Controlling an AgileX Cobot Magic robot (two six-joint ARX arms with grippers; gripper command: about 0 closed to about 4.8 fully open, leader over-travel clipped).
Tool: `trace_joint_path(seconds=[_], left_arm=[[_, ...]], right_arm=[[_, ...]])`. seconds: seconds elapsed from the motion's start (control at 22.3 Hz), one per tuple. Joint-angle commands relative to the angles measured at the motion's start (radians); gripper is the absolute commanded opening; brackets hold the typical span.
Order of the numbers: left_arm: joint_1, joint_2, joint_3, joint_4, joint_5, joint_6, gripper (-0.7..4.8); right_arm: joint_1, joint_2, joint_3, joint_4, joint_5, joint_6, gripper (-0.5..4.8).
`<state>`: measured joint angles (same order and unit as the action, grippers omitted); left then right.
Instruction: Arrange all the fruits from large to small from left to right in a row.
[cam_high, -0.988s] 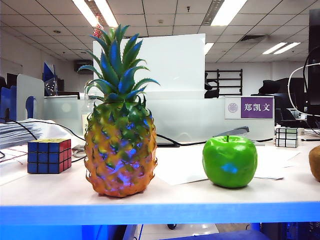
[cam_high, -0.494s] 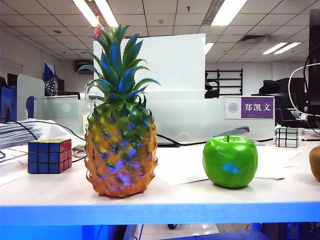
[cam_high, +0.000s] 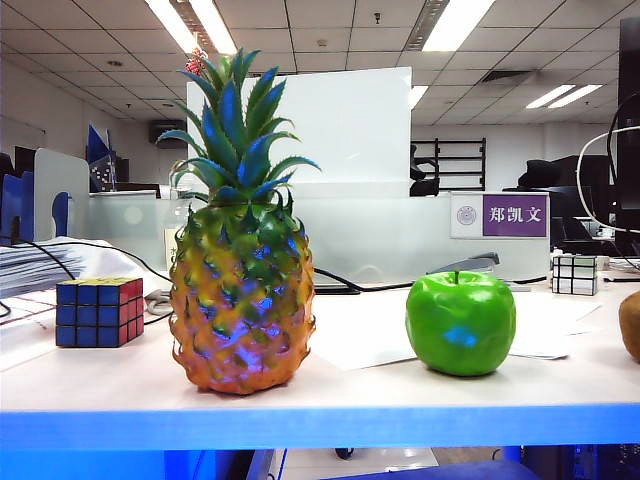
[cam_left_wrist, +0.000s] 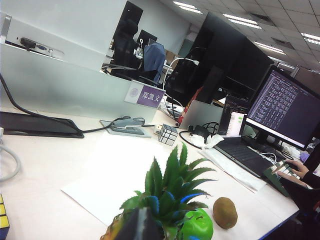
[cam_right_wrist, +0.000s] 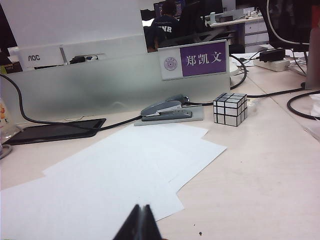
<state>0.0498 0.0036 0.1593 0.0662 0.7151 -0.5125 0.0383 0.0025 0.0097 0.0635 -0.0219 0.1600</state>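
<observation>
In the exterior view we see the pineapple (cam_high: 240, 290) standing upright left of centre, the apple (cam_high: 460, 322) well apart from it to the right, and the kiwi (cam_high: 630, 325) cut by the right edge. Large to small, left to right: we judge the row as good as made, with little or nothing left but to check the spacing. From the left wrist view the same three lie low in the frame, kiwi (cam_left_wrist: 225, 212) just beside the apple (cam_left_wrist: 197, 225). Our right gripper (cam_right_wrist: 140, 224) sits at the bottom edge above the paper sheets (cam_right_wrist: 115, 180), jaws pressed together on nothing. Our left gripper (cam_left_wrist: 140, 225) shows only a dark tip before the pineapple's crown; we cannot tell its jaws. A coloured cube (cam_high: 98, 312) rests far left, a silver cube (cam_right_wrist: 230, 108) further back
</observation>
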Motion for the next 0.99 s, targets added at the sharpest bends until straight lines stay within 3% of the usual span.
trace_joint_path(seconds=[0.04, 0.94, 0.99], left_arm=[[0.001, -0.002, 0.003, 0.009, 0.005, 0.004, -0.05], [0.001, -0.002, 0.003, 0.009, 0.005, 0.004, -0.05], [0.001, -0.001, 0.003, 0.009, 0.004, 0.040, -0.05]], right_arm=[[0.000, -0.002, -0.003, 0.019, -0.003, -0.003, -0.06], [0.000, -0.002, -0.003, 0.018, -0.003, -0.003, -0.06], [0.000, -0.002, -0.003, 0.016, -0.003, -0.003, -0.06]])
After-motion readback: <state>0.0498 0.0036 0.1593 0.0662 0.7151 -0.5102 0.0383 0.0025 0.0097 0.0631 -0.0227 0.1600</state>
